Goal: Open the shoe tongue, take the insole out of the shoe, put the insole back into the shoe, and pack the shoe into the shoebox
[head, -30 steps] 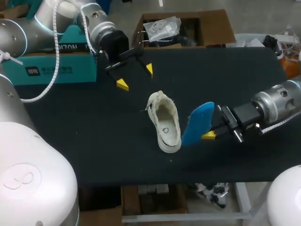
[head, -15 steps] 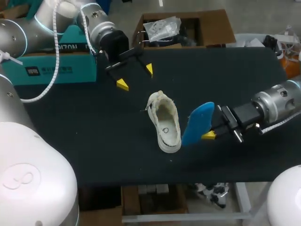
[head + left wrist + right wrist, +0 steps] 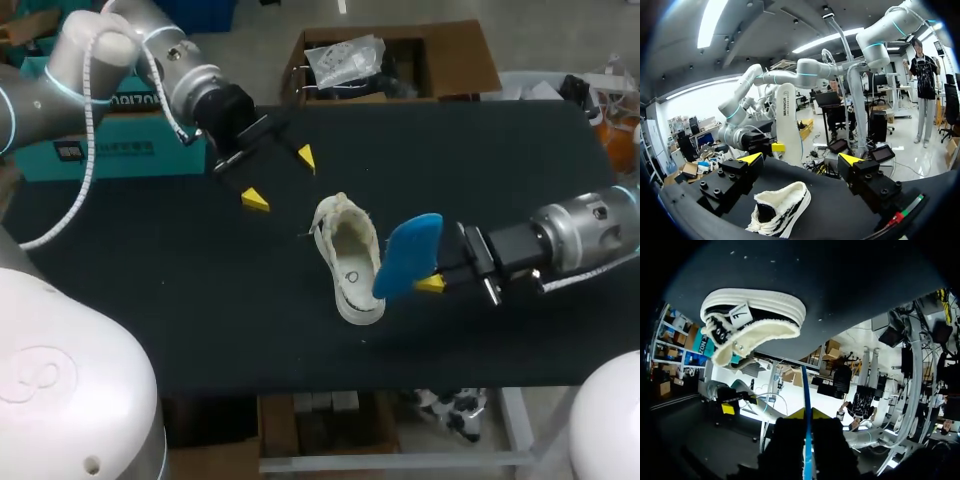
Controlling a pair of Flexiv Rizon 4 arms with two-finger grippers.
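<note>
Right hand (image 3: 431,283) clenched on blue insole (image 3: 407,257), which hides shoe (image 3: 349,258) edge. Left hand (image 3: 279,177) released above counter (image 3: 200,300); its arm partly covers teal shoebox (image 3: 95,150).

The surface (image 3: 200,320) is black and flat — it looks like dull cloth. It is wide and runs from one side to the other. A few tiny pale specks (image 3: 164,283) lie on it, well apart from each other. At the far edge stands a brown cardboard box (image 3: 462,62) with its flaps open. I cannot tell if it rests on the surface or just behind it. Inside the box lies a crumpled clear bag (image 3: 345,58) — what is in the bag is too small to tell.
</note>
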